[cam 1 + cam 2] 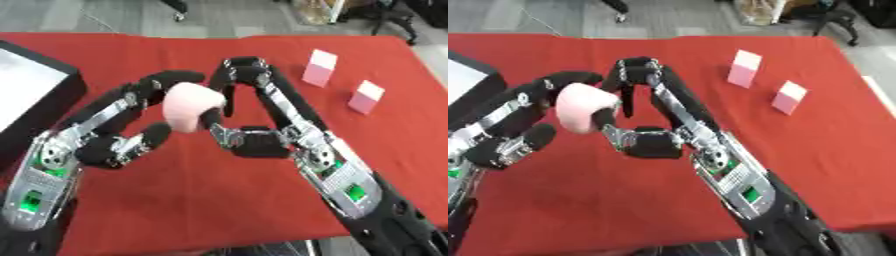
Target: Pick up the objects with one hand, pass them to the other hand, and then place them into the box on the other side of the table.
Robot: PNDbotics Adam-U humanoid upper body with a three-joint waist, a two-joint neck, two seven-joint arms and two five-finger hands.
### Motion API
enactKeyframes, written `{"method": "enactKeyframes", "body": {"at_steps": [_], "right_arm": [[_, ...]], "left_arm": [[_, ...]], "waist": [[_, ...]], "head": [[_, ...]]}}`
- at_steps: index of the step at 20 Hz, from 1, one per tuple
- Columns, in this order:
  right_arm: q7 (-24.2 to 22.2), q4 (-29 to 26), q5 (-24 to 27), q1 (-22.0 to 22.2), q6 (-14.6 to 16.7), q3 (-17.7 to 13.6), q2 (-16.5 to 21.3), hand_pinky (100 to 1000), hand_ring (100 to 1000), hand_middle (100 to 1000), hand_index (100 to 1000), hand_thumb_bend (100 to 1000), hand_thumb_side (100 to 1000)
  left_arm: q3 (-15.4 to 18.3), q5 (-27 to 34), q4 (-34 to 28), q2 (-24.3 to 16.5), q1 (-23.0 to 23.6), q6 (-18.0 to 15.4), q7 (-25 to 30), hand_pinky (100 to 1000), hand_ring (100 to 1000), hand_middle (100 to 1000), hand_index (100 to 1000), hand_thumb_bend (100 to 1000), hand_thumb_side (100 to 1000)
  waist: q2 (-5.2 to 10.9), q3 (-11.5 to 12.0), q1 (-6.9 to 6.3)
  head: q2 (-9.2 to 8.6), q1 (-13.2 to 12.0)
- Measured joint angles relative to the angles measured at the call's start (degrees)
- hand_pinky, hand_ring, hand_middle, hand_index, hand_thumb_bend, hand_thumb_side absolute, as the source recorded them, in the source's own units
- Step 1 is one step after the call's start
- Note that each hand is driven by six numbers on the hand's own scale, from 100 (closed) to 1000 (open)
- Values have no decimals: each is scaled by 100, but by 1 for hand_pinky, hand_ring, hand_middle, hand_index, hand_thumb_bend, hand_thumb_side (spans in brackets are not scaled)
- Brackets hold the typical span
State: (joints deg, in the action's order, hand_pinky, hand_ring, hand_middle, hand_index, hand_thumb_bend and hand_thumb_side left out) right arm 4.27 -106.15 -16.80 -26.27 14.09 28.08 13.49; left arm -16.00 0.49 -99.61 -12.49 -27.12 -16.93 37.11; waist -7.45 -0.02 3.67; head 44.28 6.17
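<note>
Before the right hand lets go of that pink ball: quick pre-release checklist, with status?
1. Left hand has fingers curled round the pink ball: not yet, they are open.
2. Right hand has fingers on the ball: ok, they touch its right side.
3. Ball lifted off the red table: ok, it is held above the cloth.
4. Box on the left side in view: ok, at the left edge.
5. Room inside the box: cannot tell, only part shows.
6. Two pink blocks standing clear of both arms: ok.
</note>
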Motion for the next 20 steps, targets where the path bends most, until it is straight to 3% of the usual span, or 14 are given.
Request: {"method": "enactKeyframes", "body": {"at_steps": [11, 20], "right_arm": [[68, 92, -83, 1, 35, 14, -1, 641, 316, 484, 205, 100, 100], [65, 94, -105, 1, 26, 23, -1, 643, 315, 484, 206, 100, 100]], "left_arm": [[-12, -419, 41, -3, -35, -197, 185, 905, 1000, 929, 1000, 179, 826], [-54, -1079, 178, 3, -113, -241, -126, 897, 1000, 914, 1000, 132, 848]], "waist": [[0, -12, -1], [0, -33, 2]], "head": [[0, 0], [0, 1]]}}
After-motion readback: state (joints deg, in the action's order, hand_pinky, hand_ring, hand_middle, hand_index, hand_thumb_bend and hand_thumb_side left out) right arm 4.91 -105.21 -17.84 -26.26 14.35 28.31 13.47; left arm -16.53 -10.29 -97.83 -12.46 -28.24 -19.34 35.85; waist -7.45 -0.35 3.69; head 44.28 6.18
